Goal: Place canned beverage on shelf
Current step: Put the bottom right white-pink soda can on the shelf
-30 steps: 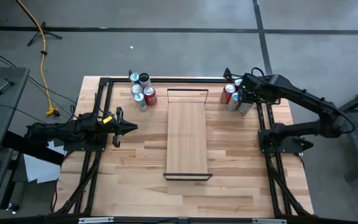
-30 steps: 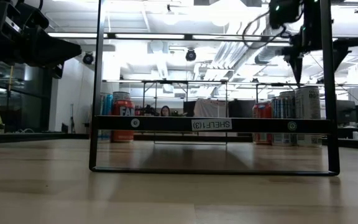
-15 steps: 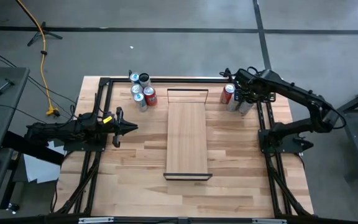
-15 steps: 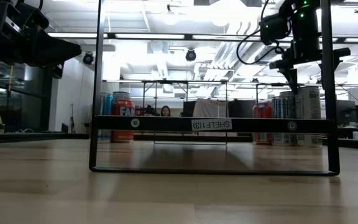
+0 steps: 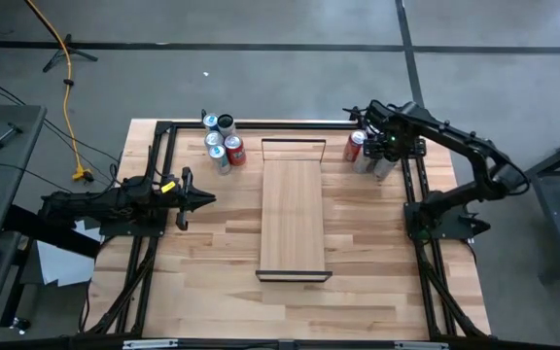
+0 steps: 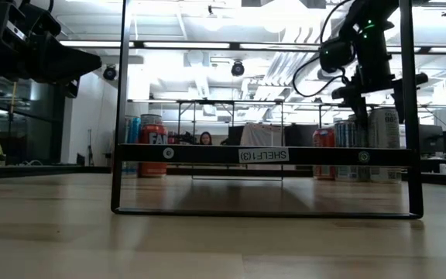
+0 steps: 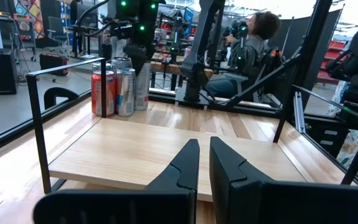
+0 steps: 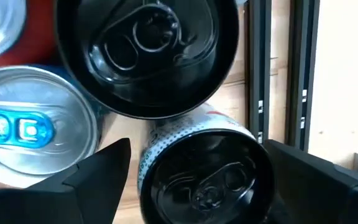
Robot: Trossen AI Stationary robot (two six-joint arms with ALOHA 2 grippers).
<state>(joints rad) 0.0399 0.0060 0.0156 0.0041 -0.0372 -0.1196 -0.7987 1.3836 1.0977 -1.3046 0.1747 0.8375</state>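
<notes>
Jaws wide apart, the right gripper [image 8: 197, 180] hovers over a black-topped can [image 8: 201, 171] in the cluster [image 5: 367, 153] right of the shelf [image 5: 292, 216]; it should centre and descend straight, while the left gripper [image 5: 205, 199], jaws together, waits.

Grey concrete floor [image 5: 261, 78] with a yellow cable [image 5: 66, 68]; bright ceiling lights [image 6: 231, 19] over an open workshop.
</notes>
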